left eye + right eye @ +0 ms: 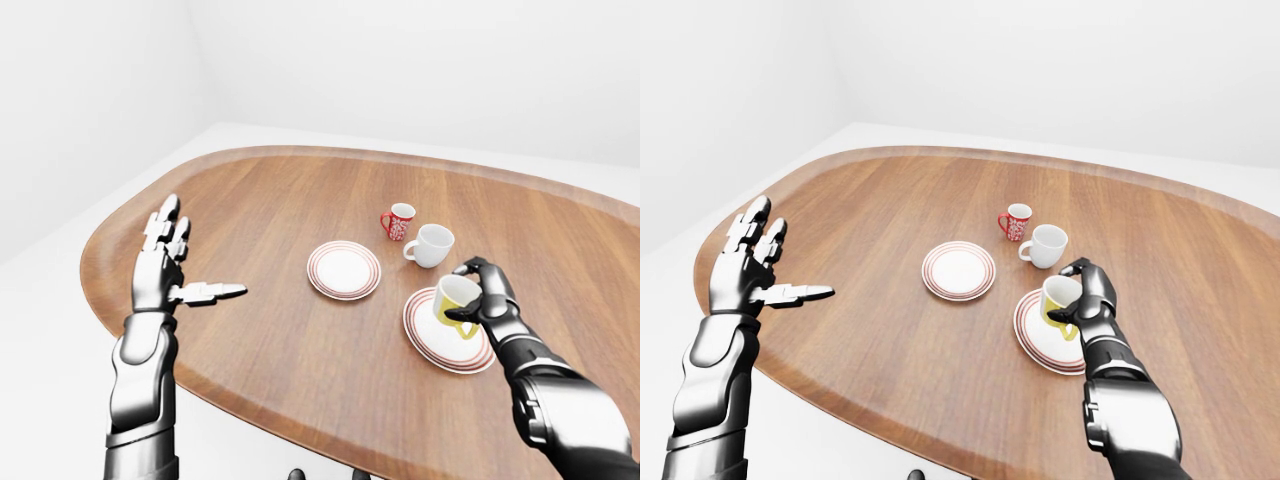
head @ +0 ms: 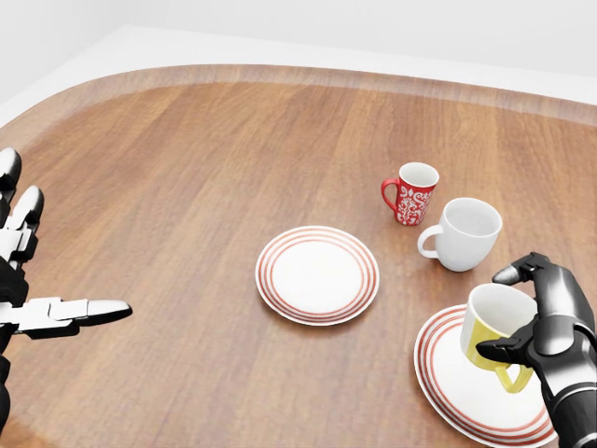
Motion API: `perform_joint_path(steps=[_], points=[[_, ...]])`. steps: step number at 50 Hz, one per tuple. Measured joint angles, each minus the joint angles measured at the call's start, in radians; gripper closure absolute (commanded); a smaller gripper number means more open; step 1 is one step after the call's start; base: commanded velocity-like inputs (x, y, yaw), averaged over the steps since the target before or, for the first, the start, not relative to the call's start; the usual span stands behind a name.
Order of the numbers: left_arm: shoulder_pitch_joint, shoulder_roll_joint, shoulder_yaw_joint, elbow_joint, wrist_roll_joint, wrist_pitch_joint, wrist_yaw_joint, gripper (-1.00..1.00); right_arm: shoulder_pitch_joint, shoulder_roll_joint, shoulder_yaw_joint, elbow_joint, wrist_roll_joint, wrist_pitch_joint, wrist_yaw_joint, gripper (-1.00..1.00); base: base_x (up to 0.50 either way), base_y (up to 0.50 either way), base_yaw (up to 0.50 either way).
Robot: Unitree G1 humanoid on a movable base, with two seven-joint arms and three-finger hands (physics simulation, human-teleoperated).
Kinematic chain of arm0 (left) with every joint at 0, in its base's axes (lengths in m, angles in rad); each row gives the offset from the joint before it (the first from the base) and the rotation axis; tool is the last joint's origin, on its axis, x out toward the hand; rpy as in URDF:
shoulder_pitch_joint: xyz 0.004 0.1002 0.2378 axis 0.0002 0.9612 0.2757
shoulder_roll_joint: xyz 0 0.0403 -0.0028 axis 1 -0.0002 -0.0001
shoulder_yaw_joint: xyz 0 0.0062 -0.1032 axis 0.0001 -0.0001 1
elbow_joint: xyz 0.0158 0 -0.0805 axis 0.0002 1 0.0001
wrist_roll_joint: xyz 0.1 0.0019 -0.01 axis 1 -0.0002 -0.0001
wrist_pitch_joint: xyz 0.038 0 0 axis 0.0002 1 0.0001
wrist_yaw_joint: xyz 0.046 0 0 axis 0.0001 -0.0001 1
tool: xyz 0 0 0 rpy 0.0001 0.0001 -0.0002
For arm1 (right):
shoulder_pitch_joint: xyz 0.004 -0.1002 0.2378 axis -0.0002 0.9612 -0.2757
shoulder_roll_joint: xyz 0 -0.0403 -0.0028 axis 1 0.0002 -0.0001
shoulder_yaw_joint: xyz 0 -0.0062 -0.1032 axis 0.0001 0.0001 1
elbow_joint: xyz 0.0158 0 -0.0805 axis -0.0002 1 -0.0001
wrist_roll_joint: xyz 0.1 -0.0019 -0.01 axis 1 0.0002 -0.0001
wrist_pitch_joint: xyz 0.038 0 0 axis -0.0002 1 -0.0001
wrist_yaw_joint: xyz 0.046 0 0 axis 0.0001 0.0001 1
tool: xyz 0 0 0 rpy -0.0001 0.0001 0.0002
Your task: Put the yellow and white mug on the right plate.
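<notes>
Gripping the yellow and white mug (image 2: 492,333), the right robot hand (image 2: 546,327) has its fingers clenched round it, holding it tilted over the right plate (image 2: 448,387) at the head view's bottom right. Left robot hand (image 2: 23,289) hangs released, fingers spread, over the wooden surface (image 2: 187,187). Farther up: middle plate (image 2: 317,274), white mug (image 2: 465,233), then red mug (image 2: 410,193).

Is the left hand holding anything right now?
No, in the left-eye view the left hand hangs over the table with its fingers spread open and nothing in it.
</notes>
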Motion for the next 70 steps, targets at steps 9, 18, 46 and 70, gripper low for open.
perform_joint_path(steps=[9, 18, 46, 70], points=[[0.0, 0.0, 0.0, -0.001, 0.0, 0.0, 0.0, -0.88, -0.001, 0.002, -0.007, 0.004, 0.002, 0.0, -0.001, -1.0, 0.0, 0.0, 0.0], [0.0, 0.0, 0.001, -0.004, -0.001, 0.0, -0.001, -0.87, -0.002, 0.004, -0.014, 0.004, 0.002, 0.0, 0.003, -1.0, 0.0, 0.0, 0.0], [0.006, -0.004, 0.0, -0.021, 0.0, 0.0, -0.004, -0.88, -0.008, -0.004, -0.017, -0.006, 0.013, 0.0, 0.01, -1.0, 0.0, 0.0, 0.0], [0.006, -0.004, 0.002, -0.028, -0.001, 0.0, -0.004, -0.87, 0.011, -0.014, -0.022, -0.256, 0.054, 0.024, 0.078, -1.0, 0.0, 0.0, 0.0]])
